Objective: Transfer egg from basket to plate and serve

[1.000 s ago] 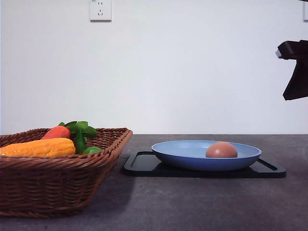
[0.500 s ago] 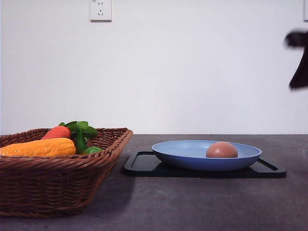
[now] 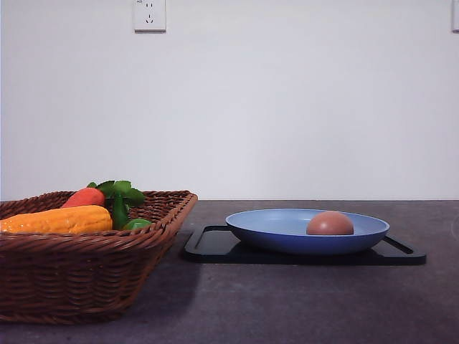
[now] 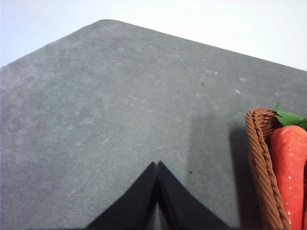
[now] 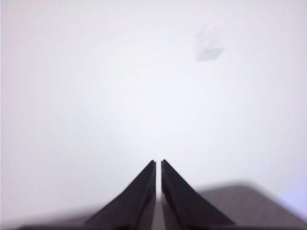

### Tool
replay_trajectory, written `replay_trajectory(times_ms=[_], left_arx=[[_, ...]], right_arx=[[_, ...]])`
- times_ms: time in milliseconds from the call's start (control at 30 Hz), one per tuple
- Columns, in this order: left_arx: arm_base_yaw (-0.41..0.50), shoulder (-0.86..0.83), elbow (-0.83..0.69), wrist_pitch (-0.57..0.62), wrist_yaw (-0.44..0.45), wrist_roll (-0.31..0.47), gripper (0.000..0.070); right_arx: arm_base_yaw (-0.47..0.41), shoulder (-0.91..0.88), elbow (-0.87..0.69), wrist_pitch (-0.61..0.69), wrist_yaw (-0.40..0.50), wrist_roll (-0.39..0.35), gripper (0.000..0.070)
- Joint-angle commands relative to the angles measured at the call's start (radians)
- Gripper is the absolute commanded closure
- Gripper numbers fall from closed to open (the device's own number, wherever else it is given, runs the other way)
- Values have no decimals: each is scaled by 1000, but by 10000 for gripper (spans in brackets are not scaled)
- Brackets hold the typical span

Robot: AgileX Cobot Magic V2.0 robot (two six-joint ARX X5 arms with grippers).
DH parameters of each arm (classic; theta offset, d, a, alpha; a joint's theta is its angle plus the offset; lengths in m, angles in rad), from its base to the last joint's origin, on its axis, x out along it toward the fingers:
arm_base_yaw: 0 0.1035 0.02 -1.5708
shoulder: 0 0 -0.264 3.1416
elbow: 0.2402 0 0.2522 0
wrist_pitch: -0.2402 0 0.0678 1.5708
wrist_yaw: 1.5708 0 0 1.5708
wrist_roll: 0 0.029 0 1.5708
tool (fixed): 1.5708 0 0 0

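**Q:** With the egg (image 3: 330,223) already lying in the blue plate (image 3: 272,231), right of its centre and close to the far-right rim, what should you watch for?

**A:** The transfer looks finished, so the serving step is probably what remains, and that is where the risk lies. The plate sits on a flat black tray (image 3: 215,247), well apart from the wicker basket (image 3: 86,272), which holds the corn cob (image 3: 57,220) and the carrot (image 3: 84,197). The egg is smooth and oval and rests loose in a shallow dish. If you tilt the plate or tray, or start it moving sharply, the egg is likely to roll toward the low rim and could go over it. A grip taken on the rim nearest the egg might also nudge it.

**Q:** And how do the fingers stand?

**A:** In the left wrist view the left gripper (image 4: 157,165) has its jaws pressed together, tips meeting, with nothing between them; it hangs over bare grey table (image 4: 96,105) beside the basket's corner. In the right wrist view the right gripper (image 5: 158,164) shows a hairline gap only, effectively closed and empty, pointed at the pale wall and touching nothing.
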Motion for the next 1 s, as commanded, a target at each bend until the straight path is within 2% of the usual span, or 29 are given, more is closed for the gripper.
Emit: replay_trajectory(times_ms=[0, 67, 167, 300, 533, 600, 700, 967], left_arx=[[0, -1, -24, -12, 0, -2, 700], [0, -1, -24, -12, 0, -2, 700], [0, -1, -24, -12, 0, -2, 700], [0, -1, -24, -12, 0, -2, 700], [0, -1, -24, -12, 0, -2, 700], [0, -1, -24, -12, 0, -2, 700], [0, -1, -24, -12, 0, -2, 700], [0, -1, -24, -12, 0, -2, 700]], right_arx=[[-7, -6, -50, 199, 9, -14, 700], [-8, -9, -101, 371, 22, -14, 700], [-8, -9, -136, 512, 23, -14, 700], [-7, -9, -139, 548, 20, -14, 700], [-7, -9, -149, 533, 19, -9, 700], [-7, -9, -166, 499, 19, -8, 700], [-8, -10, -190, 368, 18, 1, 700], [-8, -10, -199, -127, 14, 0, 700]])
